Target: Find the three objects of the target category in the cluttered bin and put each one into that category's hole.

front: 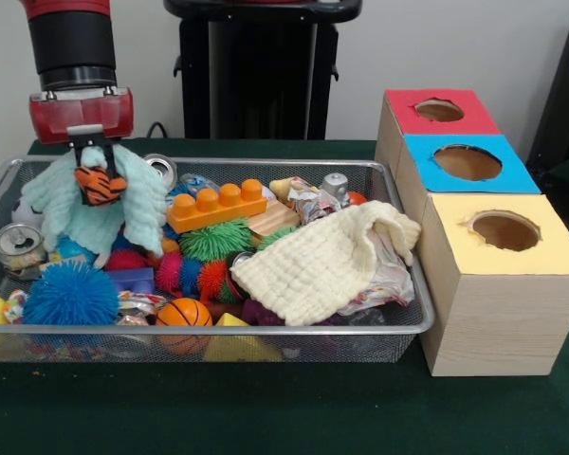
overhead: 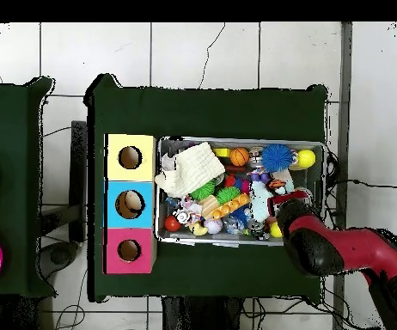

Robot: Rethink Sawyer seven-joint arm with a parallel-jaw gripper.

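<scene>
Where the bin (front: 398, 327) ends leftward, the end effector (front: 96, 163) grips the tiger toy (front: 100, 185).

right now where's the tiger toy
In the front view the tiger toy hangs in the gripper above the bin's left end, against a mint cloth.

**Two cameras, one table**

The front view looked from across the table, low and close, facing the pedestal (front: 261, 66), with the wire bin (front: 209, 330) filling the foreground and the three boxes (front: 474, 246) at the right. The overhead view looked straight down from high up, the arm (overhead: 339, 251) entering from the right, taking in the table (overhead: 210, 107) and surrounding floor (overhead: 193, 51). Both shared the bin (overhead: 241, 240) and the boxes (overhead: 130, 204).
</scene>
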